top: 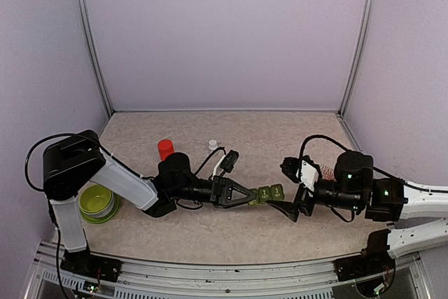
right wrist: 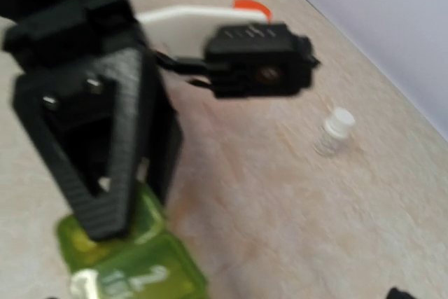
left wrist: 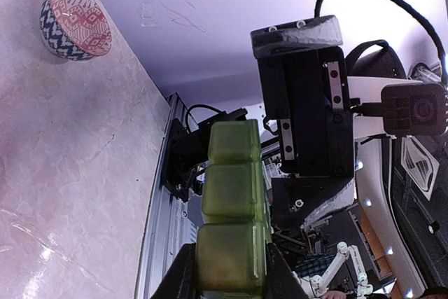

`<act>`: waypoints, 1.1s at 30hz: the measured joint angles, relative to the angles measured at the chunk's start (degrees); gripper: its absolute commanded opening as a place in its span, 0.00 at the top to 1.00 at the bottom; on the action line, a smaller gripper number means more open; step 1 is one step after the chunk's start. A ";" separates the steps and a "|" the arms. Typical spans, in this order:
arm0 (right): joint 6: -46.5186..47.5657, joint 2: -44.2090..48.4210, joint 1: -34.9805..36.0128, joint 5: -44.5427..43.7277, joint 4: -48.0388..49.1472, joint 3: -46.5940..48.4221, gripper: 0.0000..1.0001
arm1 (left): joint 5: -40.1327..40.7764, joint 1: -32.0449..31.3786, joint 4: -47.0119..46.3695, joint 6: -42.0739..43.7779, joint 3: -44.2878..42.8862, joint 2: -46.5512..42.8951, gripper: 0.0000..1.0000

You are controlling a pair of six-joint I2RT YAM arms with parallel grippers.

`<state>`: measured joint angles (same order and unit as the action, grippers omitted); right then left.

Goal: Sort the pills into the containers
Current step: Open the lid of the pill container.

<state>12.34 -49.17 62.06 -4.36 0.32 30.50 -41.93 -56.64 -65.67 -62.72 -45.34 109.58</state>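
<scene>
Closest to us, the left arm's fingers (left wrist: 183, 275) pinch one end of the dark green containers (left wrist: 232, 201), a strip of three joined lidded compartments held out over the front middle of the desk (top: 210, 232). The right arm's fingers (top: 299, 206) are spread wide just beside its free end. By the left arm we see a lime-green bowl (top: 96, 204) at the desk's left edge, then a red bottle (top: 165, 148) and a small white-capped vial (top: 213, 144) farther back.
</scene>
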 measured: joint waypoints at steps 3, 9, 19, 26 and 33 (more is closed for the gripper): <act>0.37 0.33 1.27 0.92 -0.02 0.00 0.00 | -0.24 0.00 -0.35 0.00 0.00 0.00 1.00; 0.70 -3.52 3.13 -0.55 -0.83 0.33 0.00 | -0.42 0.00 -0.57 0.00 0.00 0.00 1.00; 0.70 -2.60 3.21 -6.23 -0.74 0.50 0.00 | -0.70 -0.02 -0.76 -0.02 0.00 0.00 1.00; 0.70 -0.15 3.23 -7.34 0.63 0.52 0.00 | -0.72 -0.28 -0.79 0.00 0.00 0.00 1.00; 0.76 -1.09 3.23 -9.29 1.70 1.11 0.00 | -0.70 -1.22 0.28 0.68 -0.09 0.22 1.00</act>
<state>13.10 -50.26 65.30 -13.65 2.02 31.62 -42.63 -57.87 -65.39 -62.04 -45.43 109.80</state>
